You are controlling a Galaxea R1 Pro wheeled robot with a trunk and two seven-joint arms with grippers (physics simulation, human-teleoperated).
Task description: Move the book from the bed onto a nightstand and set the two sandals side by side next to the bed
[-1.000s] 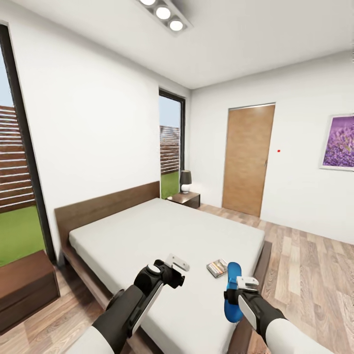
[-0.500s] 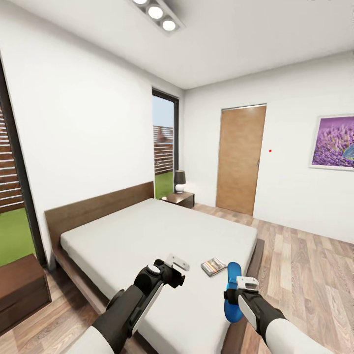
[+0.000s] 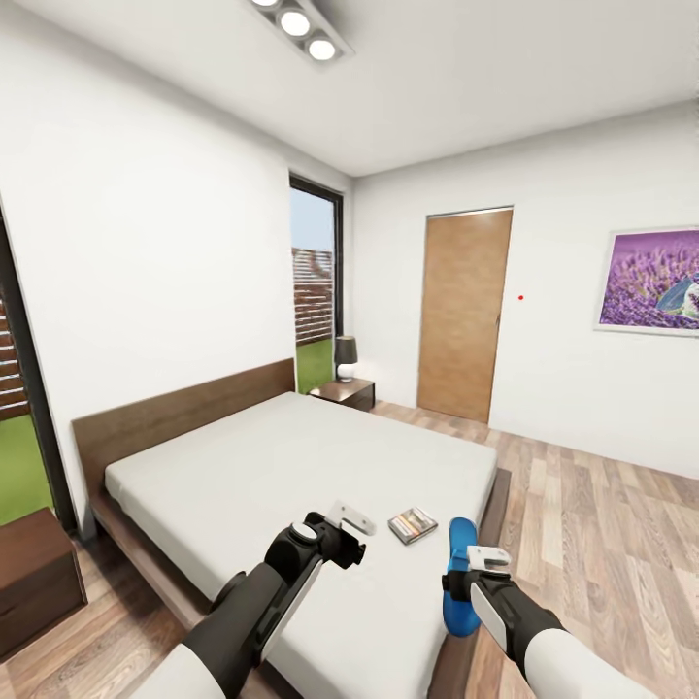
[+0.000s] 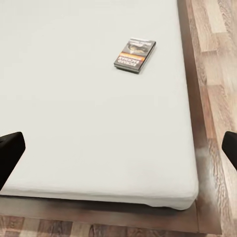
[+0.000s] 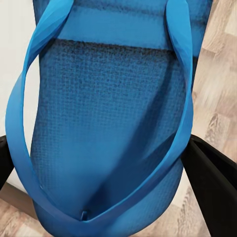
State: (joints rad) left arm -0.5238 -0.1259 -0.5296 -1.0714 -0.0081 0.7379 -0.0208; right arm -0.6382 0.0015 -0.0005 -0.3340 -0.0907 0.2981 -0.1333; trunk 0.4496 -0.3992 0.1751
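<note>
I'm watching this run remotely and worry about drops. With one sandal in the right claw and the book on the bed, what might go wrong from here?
The right claw holds the sandal by its edges above the bed corner; a loose grip could let it fall onto the mattress or frame. The book lies near the mattress edge beside that sandal, so a swing might knock it off. The left claw hangs open and empty.

- Bright, even daylight throughout the head view; rendered look, clean and noiseless.
- Three round ceiling spots (image 3: 295, 23) glowing white, slightly blown out.
- More light entering through the tall window (image 3: 316, 282) beyond the bed (image 3: 291, 466).
- Soft, faint shadows only: along the bed frame on the floor (image 3: 602, 524), under the book (image 3: 412, 524).
- Wide-angle stretch toward the head view's edges, walls leaning outward.
- Close blue sandal (image 5: 108, 123) slightly soft and grainy in the right wrist view.
</note>
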